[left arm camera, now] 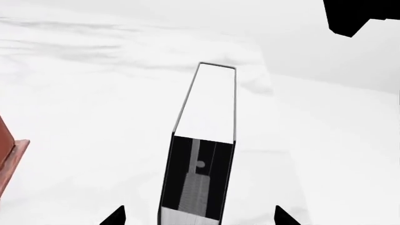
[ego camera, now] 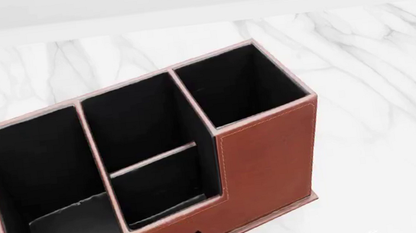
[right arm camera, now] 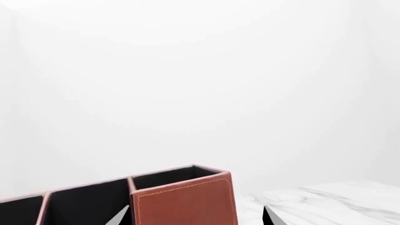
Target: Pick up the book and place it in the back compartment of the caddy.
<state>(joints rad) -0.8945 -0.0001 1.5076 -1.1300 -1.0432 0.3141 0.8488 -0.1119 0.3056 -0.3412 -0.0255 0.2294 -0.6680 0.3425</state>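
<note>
In the left wrist view the book [left arm camera: 204,140], black-covered with white page edges, reaches out from between my left gripper's fingers over white marble. The left gripper [left arm camera: 200,218] is open, and white gaps show between the book and both fingertips [left arm camera: 116,217]. The head view shows the reddish-brown caddy [ego camera: 265,157] close in front. Its back compartment [ego camera: 161,188] is the small black cell behind the low wall, and it holds nothing. My right gripper [right arm camera: 196,218] is open and is held up in front of the caddy [right arm camera: 184,204], facing the tall corner cell.
The marble tabletop [ego camera: 377,72] runs round the caddy, with a white wall behind it. A corner of the caddy's base [left arm camera: 9,159] shows beside the book in the left wrist view. A black part [left arm camera: 356,16] juts in at the far corner of that view.
</note>
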